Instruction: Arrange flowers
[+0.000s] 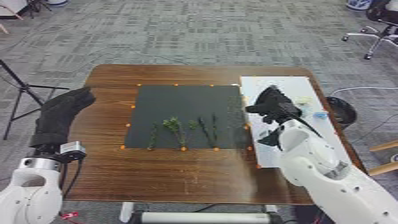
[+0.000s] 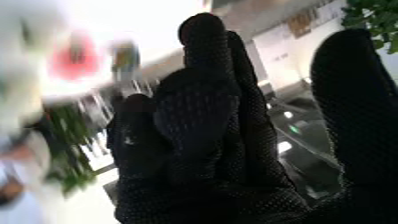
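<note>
Several stems [image 1: 175,129] on dk mat [image 1: 173,102], brn tbl [image 1: 107,172]

left hand [image 1: 64,107] outstretched, right arm [image 1: 313,157] slanting inward, right hand [image 1: 272,106] forward

The robot's right hand [image 1: 277,109] hides part of a white sheet [image 1: 266,82]; whether it grips anything is indiscernible. Pale items [image 1: 304,101] nearby appear too small to identify. In the right wrist view, a red shape [image 2: 73,57] and foliage [image 2: 69,145] blur, while leaves [image 2: 378,20] run past the edge.
</note>
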Tool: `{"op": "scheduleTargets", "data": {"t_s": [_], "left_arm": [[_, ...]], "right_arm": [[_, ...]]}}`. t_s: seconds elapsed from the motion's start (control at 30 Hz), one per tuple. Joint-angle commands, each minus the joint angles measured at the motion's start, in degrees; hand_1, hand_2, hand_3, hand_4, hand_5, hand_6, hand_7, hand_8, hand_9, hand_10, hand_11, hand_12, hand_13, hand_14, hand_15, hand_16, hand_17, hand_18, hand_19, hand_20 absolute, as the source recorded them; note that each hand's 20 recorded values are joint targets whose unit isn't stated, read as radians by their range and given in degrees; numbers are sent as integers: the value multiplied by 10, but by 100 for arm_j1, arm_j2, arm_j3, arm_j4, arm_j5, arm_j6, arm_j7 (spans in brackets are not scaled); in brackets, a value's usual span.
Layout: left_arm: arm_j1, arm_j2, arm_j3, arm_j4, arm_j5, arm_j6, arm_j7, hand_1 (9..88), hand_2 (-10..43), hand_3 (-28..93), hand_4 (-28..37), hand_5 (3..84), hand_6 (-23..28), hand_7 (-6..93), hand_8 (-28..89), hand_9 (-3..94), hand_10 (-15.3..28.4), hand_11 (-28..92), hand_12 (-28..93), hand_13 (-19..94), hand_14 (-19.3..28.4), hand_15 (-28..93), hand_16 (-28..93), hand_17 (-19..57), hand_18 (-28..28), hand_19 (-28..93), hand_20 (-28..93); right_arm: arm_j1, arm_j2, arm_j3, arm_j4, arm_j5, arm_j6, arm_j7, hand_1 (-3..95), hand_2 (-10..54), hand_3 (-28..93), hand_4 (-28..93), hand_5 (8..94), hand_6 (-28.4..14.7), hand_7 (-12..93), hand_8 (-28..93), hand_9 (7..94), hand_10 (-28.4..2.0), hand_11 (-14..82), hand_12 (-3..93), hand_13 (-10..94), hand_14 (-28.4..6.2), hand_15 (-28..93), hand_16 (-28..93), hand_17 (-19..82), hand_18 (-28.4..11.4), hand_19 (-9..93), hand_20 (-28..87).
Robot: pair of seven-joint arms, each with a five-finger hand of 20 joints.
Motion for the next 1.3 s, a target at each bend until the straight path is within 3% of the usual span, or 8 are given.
{"op": "scheduleTargets", "data": {"t_s": [0.03,0.47,1.0,1.1,1.2,1.3], "left_arm": [[101,-40,-112,-44,19,2,26,254,-3,721,-232,506,30,142,-69,470,137,190,144,363,180,204,35,37,130,97,172],[132,-138,-127,-53,11,15,68,255,-4,723,-233,507,30,141,-68,472,136,189,145,363,179,202,35,37,130,98,172],[85,-150,-92,-38,-7,22,60,255,-5,725,-234,509,29,140,-68,473,136,189,145,363,181,203,35,37,130,98,173],[73,-146,-89,-36,-2,18,55,255,-5,724,-235,508,29,140,-68,473,136,189,145,362,181,204,35,37,130,98,173],[79,-144,-112,-36,-2,9,49,255,-5,724,-235,508,29,141,-68,473,136,188,145,362,181,204,35,37,130,98,172],[82,-154,-118,-41,-17,24,57,255,-6,725,-234,508,29,141,-68,474,136,189,146,362,181,203,34,37,130,97,172]], "right_arm": [[71,613,183,227,-994,117,-371,384,-95,619,-81,632,-46,202,-34,728,-155,192,232,839,-53,531,389,555,-162,932,508],[-113,727,376,772,-1156,-397,-459,384,-95,621,-89,633,-38,204,-35,713,-151,186,228,830,-55,540,377,548,-162,932,500],[46,685,-87,860,-1178,-730,-619,384,-95,619,-97,653,-43,185,-36,751,-142,204,226,838,-53,543,371,553,-161,932,500],[141,700,-250,916,-1283,-678,-511,431,-95,619,-109,663,-41,181,-35,767,-132,210,223,846,-47,540,369,558,-155,932,498],[200,720,-333,954,-1277,-625,-501,518,-95,571,-118,678,-41,164,138,799,-114,150,304,858,-39,534,372,569,-147,932,491],[265,733,-421,1038,-1377,-526,-535,617,-95,505,-109,720,-33,151,218,857,-99,78,377,877,-30,523,378,587,-134,931,479]]}}
